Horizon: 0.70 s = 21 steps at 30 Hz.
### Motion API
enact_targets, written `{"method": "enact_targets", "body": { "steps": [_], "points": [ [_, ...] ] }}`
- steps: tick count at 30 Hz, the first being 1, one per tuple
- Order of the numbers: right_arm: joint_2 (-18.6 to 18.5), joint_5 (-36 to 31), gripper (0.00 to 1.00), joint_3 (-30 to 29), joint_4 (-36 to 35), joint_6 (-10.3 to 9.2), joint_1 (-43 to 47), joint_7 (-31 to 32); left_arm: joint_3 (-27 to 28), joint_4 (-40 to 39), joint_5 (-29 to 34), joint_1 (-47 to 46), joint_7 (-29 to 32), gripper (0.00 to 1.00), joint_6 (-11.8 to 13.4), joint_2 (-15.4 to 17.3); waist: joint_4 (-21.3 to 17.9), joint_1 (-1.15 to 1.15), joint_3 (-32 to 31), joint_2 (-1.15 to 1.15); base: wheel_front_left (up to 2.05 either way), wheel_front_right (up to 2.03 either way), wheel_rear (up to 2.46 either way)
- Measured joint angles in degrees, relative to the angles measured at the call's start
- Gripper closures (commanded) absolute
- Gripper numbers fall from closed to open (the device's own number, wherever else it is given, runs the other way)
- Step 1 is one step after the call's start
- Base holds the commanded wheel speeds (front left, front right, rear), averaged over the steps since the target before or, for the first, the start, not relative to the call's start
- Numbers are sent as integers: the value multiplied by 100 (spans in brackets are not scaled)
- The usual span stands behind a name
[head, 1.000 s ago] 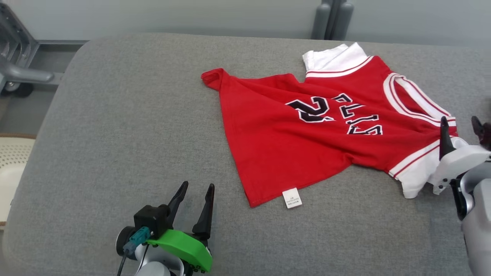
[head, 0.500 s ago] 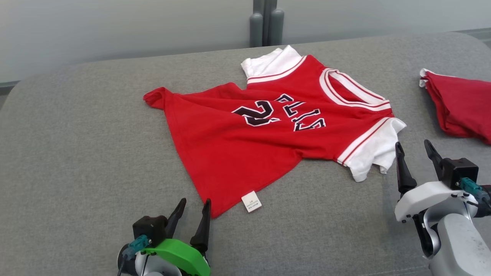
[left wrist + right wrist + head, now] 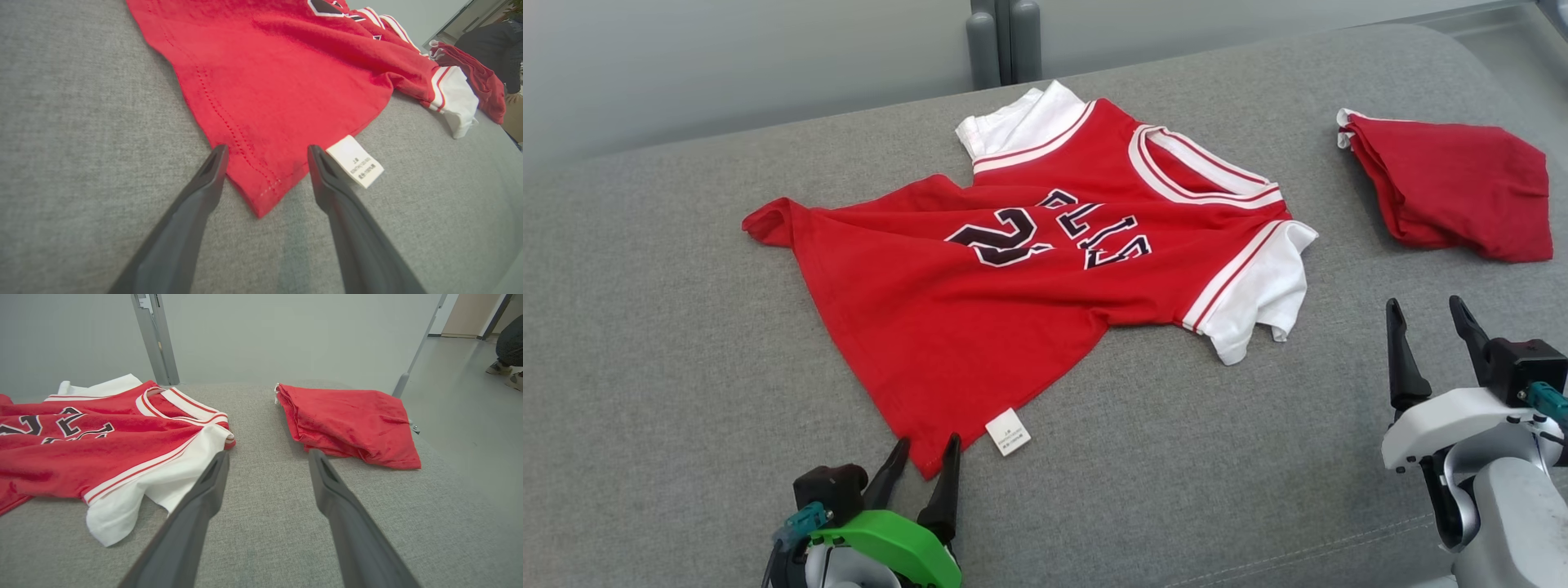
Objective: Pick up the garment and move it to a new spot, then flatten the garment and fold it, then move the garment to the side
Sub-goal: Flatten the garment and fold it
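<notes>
**Subject:** red short-sleeved jersey with white sleeves and black lettering (image 3: 980, 327).

**Location:** middle of the grey fabric-covered worktop (image 3: 670, 343), reaching toward its far edge, collar toward the right edge.

**Condition:** opened out with the lettering up, but not flat. Diagonal creases cross the body, and the hem corner toward the left edge is bunched. No fold has been made. A white care label (image 3: 1008, 431) lies at the hem closest to the near edge.

**Left gripper** (image 3: 928, 445): jaws apart, one finger on each side of the near hem corner and low over it. The left wrist view shows the cloth between the fingers, not pinched.

**Right gripper** (image 3: 1424, 304): jaws apart with nothing in them, over bare worktop near the nearer white sleeve (image 3: 1258, 286).

**Assessment:** a grasp at the hem corner appears about to begin, and nothing is lifted. Whether the jersey already lies in its new spot cannot be told. Flattening, folding and moving aside are all left to do.

**Also noted:** a folded red cloth bundle (image 3: 1454, 192) lies near the far right corner, well apart from the jersey. Neither gripper touches it.
</notes>
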Motion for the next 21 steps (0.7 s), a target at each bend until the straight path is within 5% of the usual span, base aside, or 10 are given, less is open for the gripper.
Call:
{"method": "enact_targets", "body": {
  "steps": [18,19,20,21],
  "points": [
    [93,44,0,-2,-15,0,1,0,-67,-148,-10,193,-5,0,55,2,51,0,-4,0,0,0,0],
    [100,44,0,9,-15,0,0,0,-108,-145,-57,181,-5,8,41,1,36,0,-1,0,0,0,0],
    [102,52,0,12,-15,0,0,0,-123,-137,-140,169,-5,56,23,0,20,0,3,0,0,0,0],
    [99,60,0,11,-13,0,-1,0,-115,-143,-246,149,-4,79,9,0,4,0,9,0,0,0,0]
  ]
}}
